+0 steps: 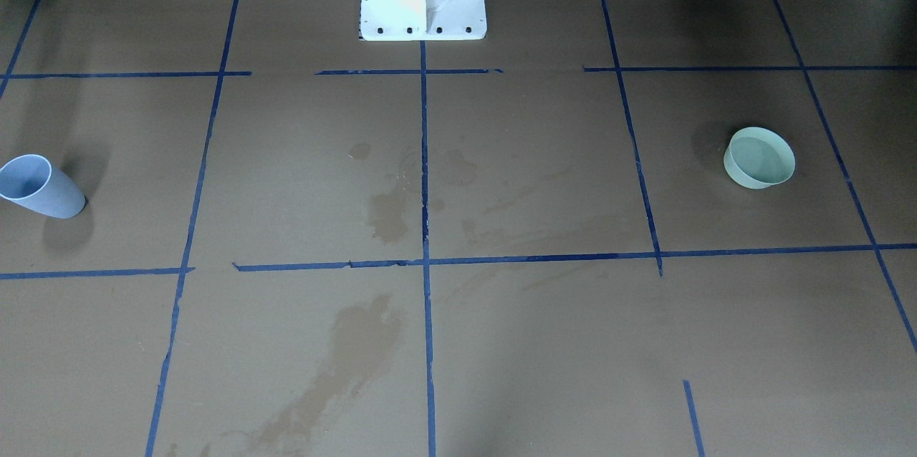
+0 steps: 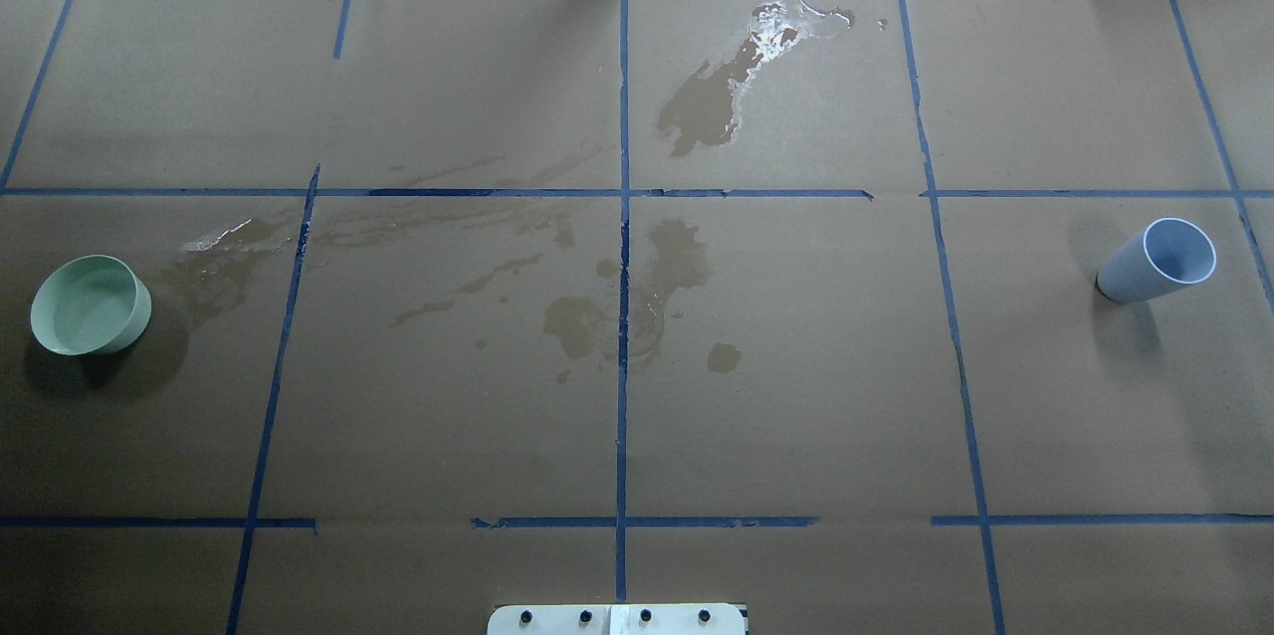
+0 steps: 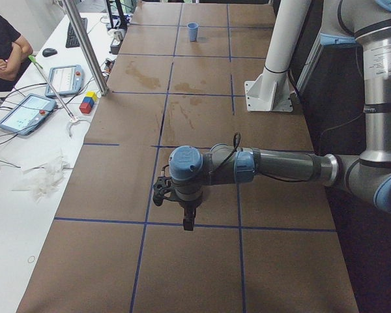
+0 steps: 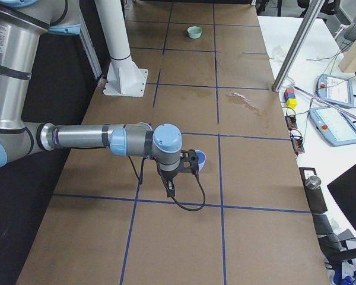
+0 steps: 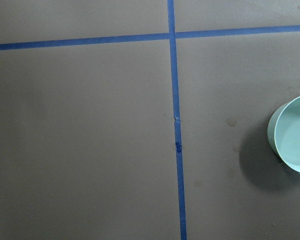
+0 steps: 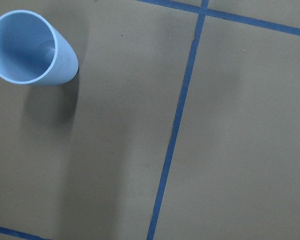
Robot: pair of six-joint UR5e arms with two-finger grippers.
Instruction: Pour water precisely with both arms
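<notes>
The right gripper [image 4: 168, 180] hovers above brown paper [image 2: 448, 436], with a light-blue tapered cup [image 4: 201, 159] just beside its tip; whether its jaws are spread or closed cannot be told. The left gripper [image 3: 161, 190], equally unreadable, hangs near a squat pale-green bowl [image 5: 294, 136]. Both vessels look like smooth, light, rigid plastic; the cup is probably best gripped mid-wall. The water [image 2: 771, 26], quick to slosh, shows only as glinting spills well away from both grippers.
</notes>
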